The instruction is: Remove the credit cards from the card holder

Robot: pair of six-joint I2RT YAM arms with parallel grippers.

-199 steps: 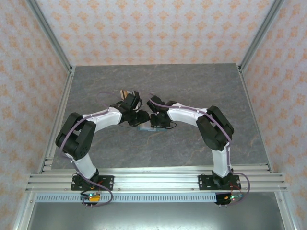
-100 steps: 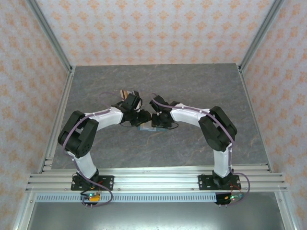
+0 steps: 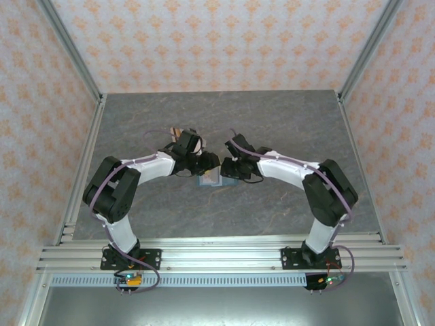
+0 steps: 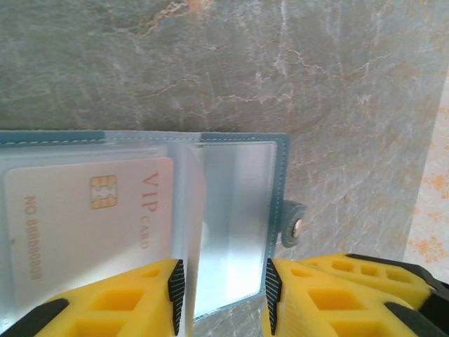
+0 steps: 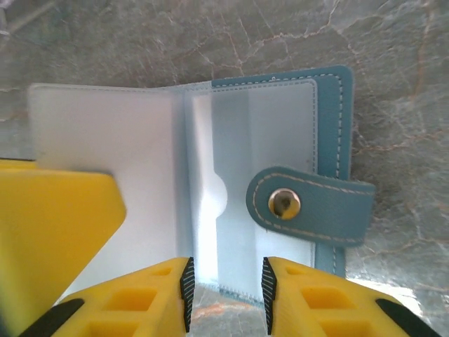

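The teal card holder (image 3: 208, 180) lies open on the table between my two grippers, its clear plastic sleeves fanned out. In the left wrist view the card holder (image 4: 280, 168) has a pale card (image 4: 91, 217) printed "VIP CARD" inside one sleeve. My left gripper (image 4: 222, 288) is open, its jaws straddling an empty sleeve and its left finger (image 4: 119, 302) over the sleeve with the card. My right gripper (image 5: 224, 288) is open at the near edge of the card holder (image 5: 330, 119), above empty sleeves. A brown card edge (image 3: 176, 131) shows behind the left wrist.
The snap strap (image 5: 309, 207) lies folded across the right panel. A yellow finger of the left gripper (image 5: 56, 225) rests on the left sleeves in the right wrist view. Both wrists crowd together at mid-table (image 3: 285, 122). Frame posts stand at the back corners.
The right arm has swung its elbow out to the right and its gripper has slid a little right. The card holder now shows more between the grippers. The left gripper has narrowed slightly.
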